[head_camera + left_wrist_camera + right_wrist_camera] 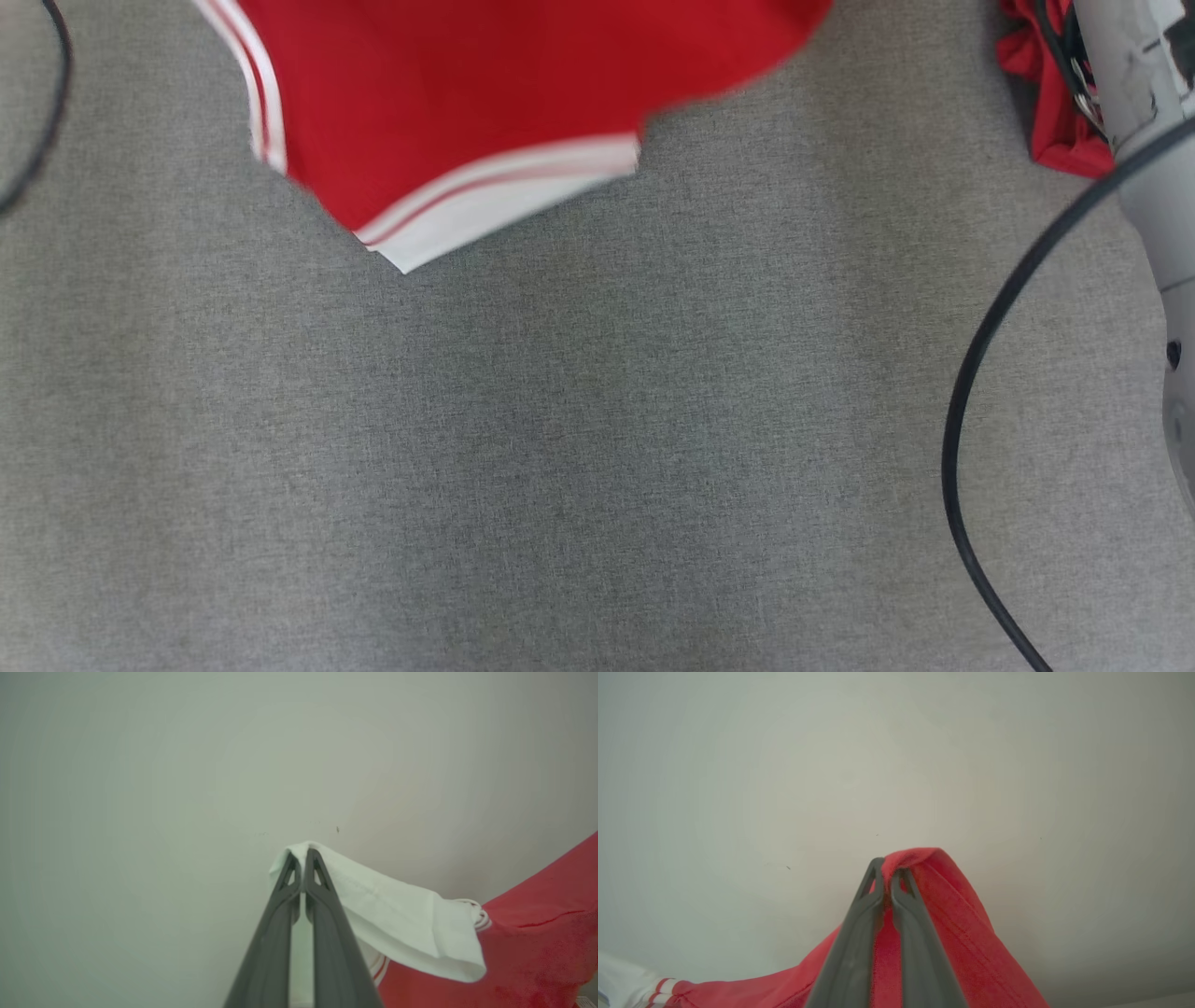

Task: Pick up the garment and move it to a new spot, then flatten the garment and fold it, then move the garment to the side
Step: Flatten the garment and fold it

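The garment [485, 84] is red with white, red-striped bands at its hems. It hangs lifted at the top of the head view, one sleeve's white cuff pointing down over the grey surface [560, 448]. In the left wrist view my left gripper [302, 855] is shut on a white cuff of the garment [397, 919], red cloth trailing to the right. In the right wrist view my right gripper [887, 868] is shut on a fold of the red garment [952, 914], which drapes down behind the fingers. My pale right forearm [1134, 103] stands at the head view's right edge with bunched red cloth beside it.
A black cable [990, 392] loops down from the right forearm across the grey surface. Another dark cable [51, 103] curves at the top left corner. Both wrist views face a plain pale wall.
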